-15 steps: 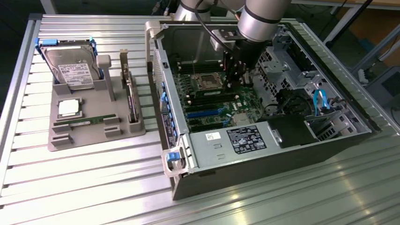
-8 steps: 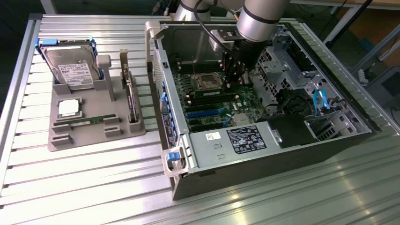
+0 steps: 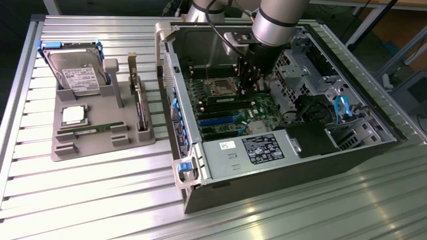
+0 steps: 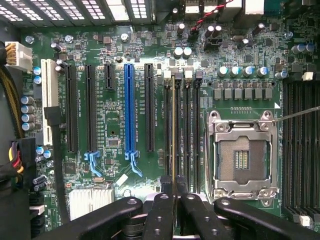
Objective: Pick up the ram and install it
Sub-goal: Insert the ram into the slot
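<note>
Ram sits edge-on in your gripper, whose fingers are pinched narrow on the end of the thin stick. You see it running lengthwise along the bank of black memory slots on the motherboard, just beside the open processor socket; whether it is seated in a slot you cannot tell. Further off lies the blue expansion slot. In the exterior view your arm reaches down into the open computer case, and well apart, on the exterior view's left, the grey tray holds a second stick, a processor chip and a hard drive.
</note>
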You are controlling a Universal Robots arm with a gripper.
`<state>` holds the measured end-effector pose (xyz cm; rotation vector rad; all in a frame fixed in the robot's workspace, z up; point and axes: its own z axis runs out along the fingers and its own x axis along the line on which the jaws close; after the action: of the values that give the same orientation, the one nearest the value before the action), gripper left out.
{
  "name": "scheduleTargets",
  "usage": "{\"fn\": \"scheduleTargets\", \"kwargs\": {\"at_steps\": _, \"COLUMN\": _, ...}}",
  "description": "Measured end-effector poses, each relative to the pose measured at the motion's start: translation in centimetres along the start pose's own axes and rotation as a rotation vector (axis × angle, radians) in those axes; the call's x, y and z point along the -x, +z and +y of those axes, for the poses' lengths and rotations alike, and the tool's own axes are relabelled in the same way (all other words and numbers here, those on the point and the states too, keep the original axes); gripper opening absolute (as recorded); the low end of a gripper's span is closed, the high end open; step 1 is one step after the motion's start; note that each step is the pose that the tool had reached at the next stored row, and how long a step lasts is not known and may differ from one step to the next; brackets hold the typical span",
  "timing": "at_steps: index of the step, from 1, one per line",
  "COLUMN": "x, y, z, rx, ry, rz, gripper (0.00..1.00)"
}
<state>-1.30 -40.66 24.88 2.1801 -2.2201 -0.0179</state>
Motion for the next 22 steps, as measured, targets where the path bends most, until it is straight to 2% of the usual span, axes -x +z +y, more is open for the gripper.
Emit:
{"fn": "scheduleTargets", "kwargs": {"at_steps": 20, "x": 0.01, "y": 0.76, "z": -0.01, "rx": 0.0000, "ry": 0.001, "rz": -0.0001, "gripper": 0.12}}
{"fn": "scheduleTargets", "kwargs": {"at_steps": 22, "x": 0.01, "y": 0.77, "z": 0.08, "rx": -0.0017, "ry": 0.001, "rz": -0.0004, "gripper": 0.12}}
